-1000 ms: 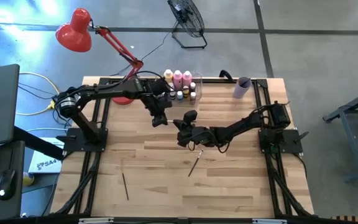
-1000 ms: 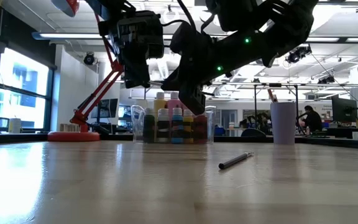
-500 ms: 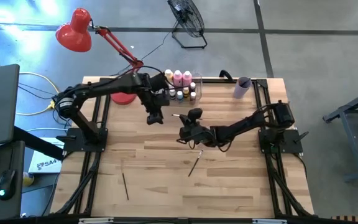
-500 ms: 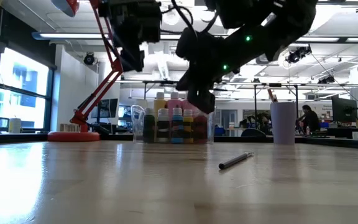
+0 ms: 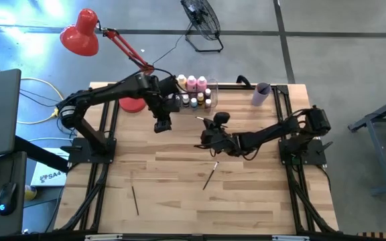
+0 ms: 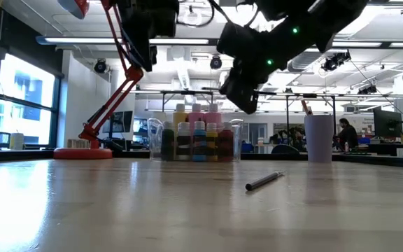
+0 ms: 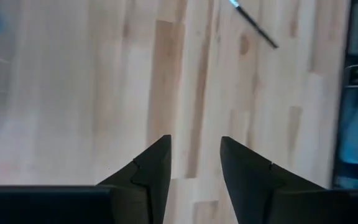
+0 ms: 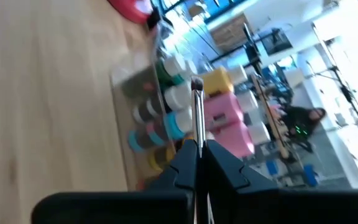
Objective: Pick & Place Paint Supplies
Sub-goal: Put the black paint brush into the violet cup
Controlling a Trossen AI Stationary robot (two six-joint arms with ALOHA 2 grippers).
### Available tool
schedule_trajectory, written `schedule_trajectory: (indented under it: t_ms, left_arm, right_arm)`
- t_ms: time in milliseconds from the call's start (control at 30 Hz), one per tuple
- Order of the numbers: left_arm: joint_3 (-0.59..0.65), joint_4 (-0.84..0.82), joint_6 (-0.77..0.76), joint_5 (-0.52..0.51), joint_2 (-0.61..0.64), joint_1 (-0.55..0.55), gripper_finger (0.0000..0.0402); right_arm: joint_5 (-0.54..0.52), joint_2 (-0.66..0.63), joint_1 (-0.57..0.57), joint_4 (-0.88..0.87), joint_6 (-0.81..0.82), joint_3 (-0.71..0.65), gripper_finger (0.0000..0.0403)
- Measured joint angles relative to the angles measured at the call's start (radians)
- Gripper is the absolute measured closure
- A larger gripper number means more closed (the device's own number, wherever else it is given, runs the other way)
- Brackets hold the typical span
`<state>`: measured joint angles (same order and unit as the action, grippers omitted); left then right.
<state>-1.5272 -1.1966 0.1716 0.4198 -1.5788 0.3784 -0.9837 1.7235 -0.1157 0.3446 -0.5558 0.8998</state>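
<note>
My right gripper is shut on a thin paintbrush and hangs above the table's middle, in front of the clear bin. The bin holds pink and yellow bottles and small white-capped ones. My left gripper is open and empty, high over the wood to the left of the bin. Two more brushes lie flat on the table, one near the middle and one at the near left. My right gripper pinches the paintbrush's shaft between its two fingertips. The brush runs along the fingers, and its pale end sticks out ahead of them toward the bin. The fingers are almost level. The brush is lifted clear of the table.
A lilac cup stands at the far right, with a stick in it in the low view. A red desk lamp has its base at the far left. Bare wood spreads over the near half of the table around the two loose brushes.
My right gripper has risen with the brush and gone toward the table's far right, tipping from a slant to nearly level. My left gripper has risen and drifted toward the table's left, away from the right gripper.
</note>
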Motion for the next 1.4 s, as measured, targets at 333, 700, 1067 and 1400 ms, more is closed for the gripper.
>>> schedule_trajectory:
  t_ms: [333, 700, 1067, 1400]
  left_arm:
    - [0.098, 0.141, -0.025, -0.291, 0.304, -0.13, 0.0266]
    - [0.643, 0.626, -0.173, -0.386, 0.795, -0.185, 0.0266]
    - [0.893, 0.805, -0.232, -0.379, 0.965, -0.183, 0.0266]
    - [0.896, 0.816, -0.23, -0.383, 0.942, -0.183, 0.0266]
  right_arm:
    - [-0.095, -0.104, -0.015, 0.003, 0.044, -0.073, 0.0395]
    - [-0.028, -0.423, -0.006, 0.423, 0.071, -0.319, 0.0395]
    - [0.027, -0.504, 0.12, 1.218, -0.033, -0.634, 0.0395]
    - [0.149, -0.496, 0.203, 1.213, 0.091, -0.628, 0.0395]
